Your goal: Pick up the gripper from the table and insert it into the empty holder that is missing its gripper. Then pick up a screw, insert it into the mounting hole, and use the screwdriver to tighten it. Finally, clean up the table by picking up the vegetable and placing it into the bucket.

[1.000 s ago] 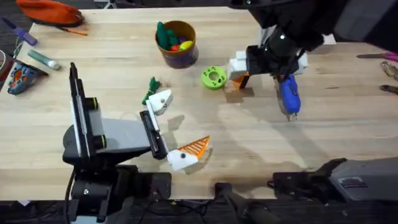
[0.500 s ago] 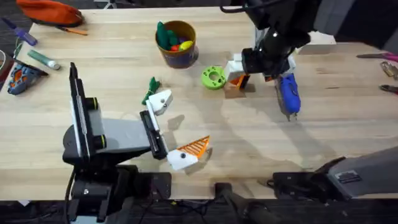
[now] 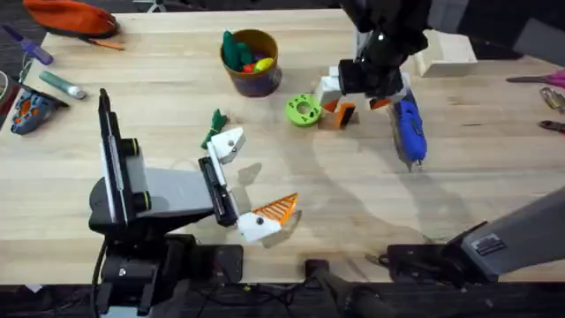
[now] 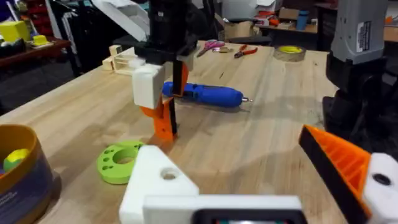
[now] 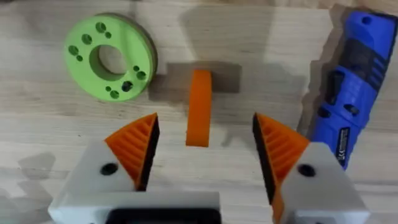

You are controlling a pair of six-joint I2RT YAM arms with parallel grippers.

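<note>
The right gripper hung released over the gripper, between the green ring and the screwdriver.

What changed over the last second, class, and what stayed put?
The right arm moved left, toward the green ring, bringing its open right gripper over the small orange gripper. Nothing was grasped. The screwdriver, green ring, bucket and left arm stayed as they were.
</note>
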